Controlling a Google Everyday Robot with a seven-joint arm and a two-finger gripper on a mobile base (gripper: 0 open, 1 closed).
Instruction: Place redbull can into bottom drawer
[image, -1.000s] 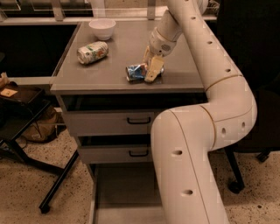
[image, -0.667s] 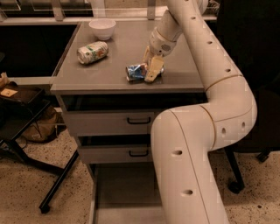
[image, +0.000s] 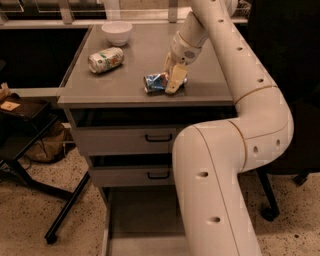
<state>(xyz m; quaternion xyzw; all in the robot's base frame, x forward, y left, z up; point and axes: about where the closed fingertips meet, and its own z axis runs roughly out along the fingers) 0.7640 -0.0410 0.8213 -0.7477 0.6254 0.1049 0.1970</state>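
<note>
— Has anything shifted in the last second?
— Nothing that I can see; arm and cans sit as they did.
— What lies where?
— On the left of the worktop (image: 117, 87) are a mostly white can (image: 105, 59) and a bowl (image: 116, 32), well apart from the work. Right of them the can (image: 154, 83) lies on its side near the front edge, with the pincer (image: 171, 79) down at its right end.
— Is it gripped?
— I cannot tell whether the pincer is closed on it.
— So what is the best way to do this step?
— I'd make sure of a firm hold on that dented body first. Then lift straight up, carry it out past the front edge, and go down past the two shut upper drawers (image: 125, 140). The drawer (image: 142, 220) stands pulled out below, partly hidden by the arm. Let go low, so the can doesn't roll.
</note>
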